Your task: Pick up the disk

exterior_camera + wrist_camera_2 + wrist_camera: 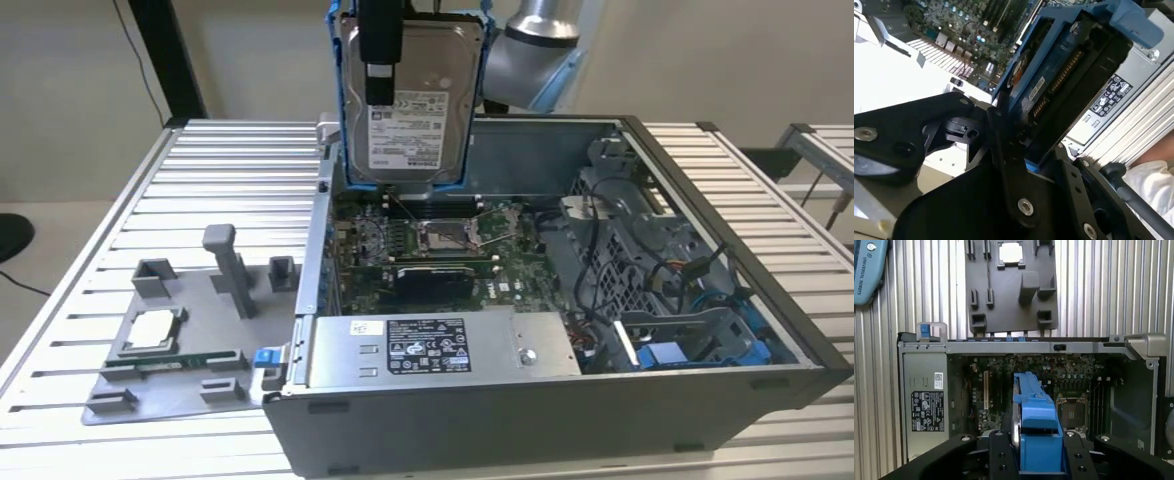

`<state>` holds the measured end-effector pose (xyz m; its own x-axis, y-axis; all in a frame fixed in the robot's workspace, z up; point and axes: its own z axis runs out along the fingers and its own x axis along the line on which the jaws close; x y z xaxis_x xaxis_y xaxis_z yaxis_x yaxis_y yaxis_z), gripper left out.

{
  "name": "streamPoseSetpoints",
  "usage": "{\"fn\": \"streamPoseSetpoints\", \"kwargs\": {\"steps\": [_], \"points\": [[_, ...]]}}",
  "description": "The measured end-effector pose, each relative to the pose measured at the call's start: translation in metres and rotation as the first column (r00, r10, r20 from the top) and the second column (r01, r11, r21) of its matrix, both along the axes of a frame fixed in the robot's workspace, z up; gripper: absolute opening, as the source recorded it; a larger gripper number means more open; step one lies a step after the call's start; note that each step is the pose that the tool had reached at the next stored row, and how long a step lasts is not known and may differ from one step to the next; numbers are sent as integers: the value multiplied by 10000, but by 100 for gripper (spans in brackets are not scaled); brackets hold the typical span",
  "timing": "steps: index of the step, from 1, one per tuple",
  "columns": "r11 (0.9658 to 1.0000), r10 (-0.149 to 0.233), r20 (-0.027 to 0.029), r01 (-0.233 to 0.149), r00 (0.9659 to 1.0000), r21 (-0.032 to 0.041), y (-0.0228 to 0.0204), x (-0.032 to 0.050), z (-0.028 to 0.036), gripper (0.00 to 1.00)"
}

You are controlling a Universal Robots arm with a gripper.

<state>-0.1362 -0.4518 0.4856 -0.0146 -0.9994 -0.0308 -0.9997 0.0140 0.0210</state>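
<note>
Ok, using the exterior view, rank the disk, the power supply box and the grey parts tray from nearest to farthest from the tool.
1. The disk, held upright in the tool above the case.
2. The power supply box, low at the case's front.
3. The grey parts tray, on the table at the exterior view's left.

Even, soft indoor light filled the exterior view, with only faint shadows beneath the grey plastic fixture tray (pixel 187 330). In the second wrist view the white ribbed metal tabletop (pixel 889 70) was blown out to glare, and the near black gripper links (pixel 919 135) looked soft. The first wrist view was evenly lit and fairly crisp.
</note>
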Motion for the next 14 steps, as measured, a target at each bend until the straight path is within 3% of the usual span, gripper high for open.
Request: {"fn": "streamPoseSetpoints", "kwargs": {"steps": [4, 9, 14], "points": [[10000, 1, -40, -1, 10000, 2, -99, 86, -3, 0], [10000, 0, -93, 0, 10000, 1, -193, 239, -7, 0], [10000, 0, -107, 0, 9999, 0, -292, 373, -13, 0]]}}
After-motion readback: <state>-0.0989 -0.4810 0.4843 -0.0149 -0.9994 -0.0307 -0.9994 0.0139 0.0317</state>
